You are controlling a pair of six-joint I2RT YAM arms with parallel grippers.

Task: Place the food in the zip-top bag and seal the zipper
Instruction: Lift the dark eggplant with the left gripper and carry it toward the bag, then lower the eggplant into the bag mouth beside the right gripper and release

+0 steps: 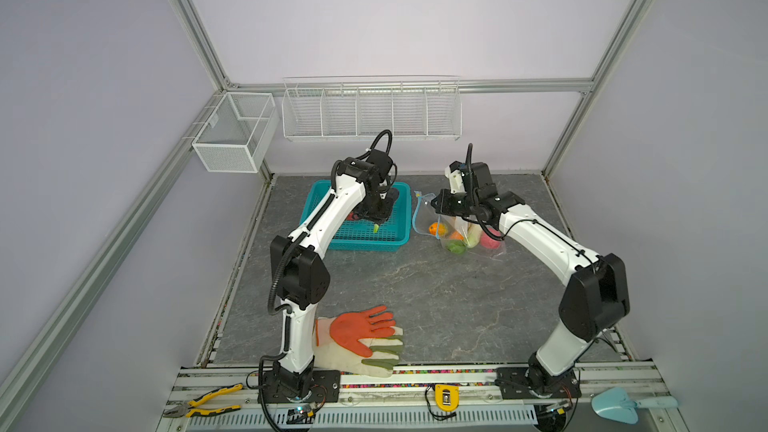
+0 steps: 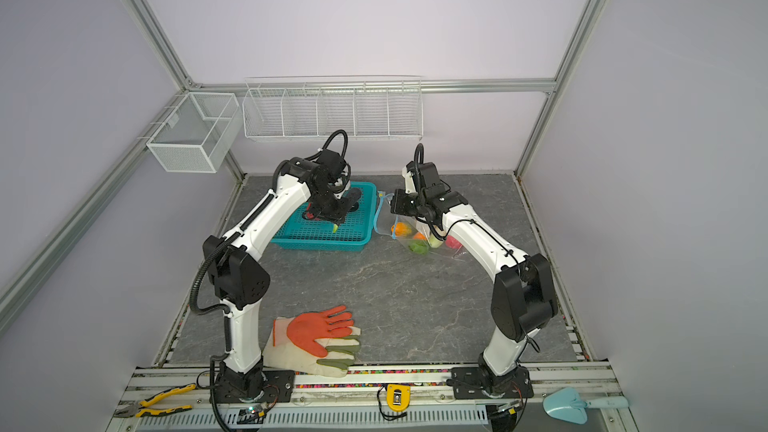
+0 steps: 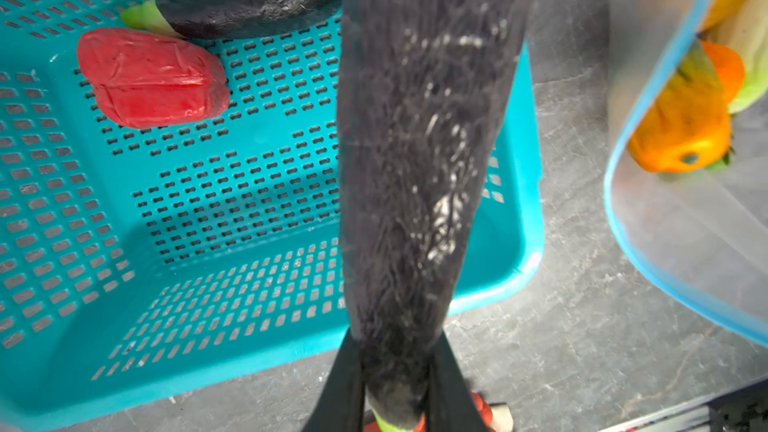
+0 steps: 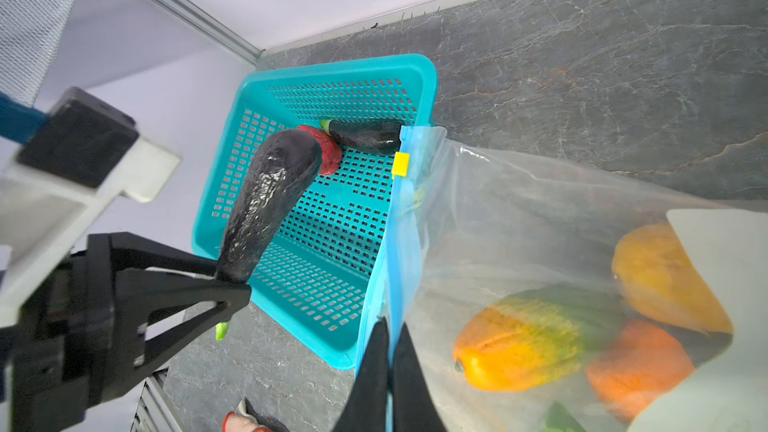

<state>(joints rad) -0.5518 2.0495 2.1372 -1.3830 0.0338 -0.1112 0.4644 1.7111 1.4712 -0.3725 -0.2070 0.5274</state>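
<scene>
A grey marbled tabletop (image 1: 415, 292) fills a pale lilac enclosure framed in aluminium rails, with white wire racks (image 1: 372, 110) hung on the back wall. At the rear left of the slab stands a teal perforated basket (image 1: 365, 243). Just to its right, close against its rim, lies the zip-top bag (image 1: 426, 218), clear and crinkled, with its mouth turned toward the basket. The left gripper (image 4: 235, 288) hangs over the basket, its jaws narrowed onto the thin stem end of a dark eggplant (image 4: 270, 197). The eggplant juts out from the fingers, clear of the basket floor, and its green stem tip pokes out behind them. A second eggplant (image 4: 365, 135) and a red piece (image 4: 330, 155) lie touching each other at the basket's far end. The right gripper (image 4: 390, 332) is pinched tight on the zipper (image 4: 399, 243), the light blue strip along the bag's mouth, and holds that edge up off the table; the mouth stands open. A yellow slider tab (image 4: 401, 164) sits near the strip's far end. Inside the bag rest an orange-to-green piece (image 4: 532, 338), an orange piece (image 4: 640, 367) and a yellow-orange piece (image 4: 665, 276). A top view also shows a green piece (image 1: 457, 248) and a pinkish-red piece (image 1: 490, 241) there. Near the front edge, orange-and-white work gloves (image 1: 361, 334) lie beside the left arm's base. Yellow-handled pliers (image 1: 208, 403) and a light blue trowel (image 1: 619, 405) rest on the front rail.
</scene>
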